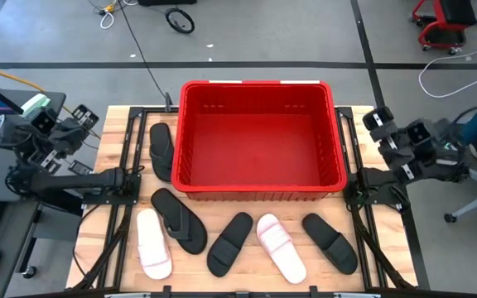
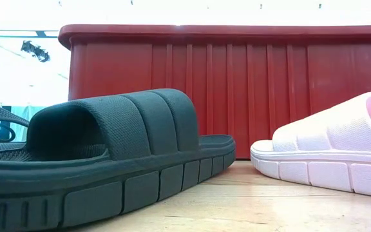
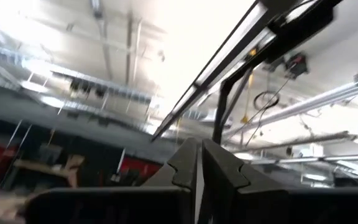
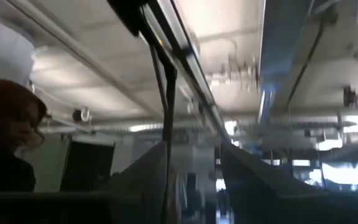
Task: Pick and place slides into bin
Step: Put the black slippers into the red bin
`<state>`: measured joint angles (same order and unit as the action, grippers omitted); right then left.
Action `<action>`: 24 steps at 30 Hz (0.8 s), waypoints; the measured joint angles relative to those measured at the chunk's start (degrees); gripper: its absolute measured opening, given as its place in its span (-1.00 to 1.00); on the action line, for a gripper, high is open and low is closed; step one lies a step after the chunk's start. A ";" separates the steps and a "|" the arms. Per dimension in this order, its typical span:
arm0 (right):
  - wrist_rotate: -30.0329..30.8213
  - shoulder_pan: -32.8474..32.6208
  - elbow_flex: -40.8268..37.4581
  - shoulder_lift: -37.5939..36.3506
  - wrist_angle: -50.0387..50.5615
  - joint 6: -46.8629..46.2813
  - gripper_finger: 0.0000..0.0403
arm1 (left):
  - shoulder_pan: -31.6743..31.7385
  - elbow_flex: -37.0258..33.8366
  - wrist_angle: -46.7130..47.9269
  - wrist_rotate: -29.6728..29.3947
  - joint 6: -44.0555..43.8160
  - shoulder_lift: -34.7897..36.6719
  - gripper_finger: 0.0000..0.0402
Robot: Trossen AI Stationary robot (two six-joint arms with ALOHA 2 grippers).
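Six soft sandals (image 1: 232, 242) lie on the wooden table (image 1: 392, 257) outside the empty red plastic bin (image 1: 259, 189). Left claw (image 1: 84, 118) is narrow, right claw (image 1: 377, 121) part open, both empty at the far corners; next, one must descend over a sandal.

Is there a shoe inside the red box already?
No, the red bin shows only bare floor from above; all six slides lie on the table outside it.

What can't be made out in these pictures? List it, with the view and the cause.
- Bin inside: low view, its near wall hides it.
- Pink slide: low view, cut off by the right edge.
- Black slide: low view, cut off by the left and bottom edges.
- Flip-flops: low view, mostly hidden behind the black slide.
- Table and slides: both wrist views point up at the ceiling.
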<state>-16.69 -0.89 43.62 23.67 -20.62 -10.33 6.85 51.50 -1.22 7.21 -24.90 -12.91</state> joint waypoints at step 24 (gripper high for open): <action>-3.15 -0.02 36.46 37.78 28.40 1.11 -0.22 | 0.02 22.93 9.28 1.54 4.94 -17.25 -0.84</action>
<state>-19.84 -0.91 80.09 61.45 7.78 -9.22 6.87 74.43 8.06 8.75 -19.96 -30.16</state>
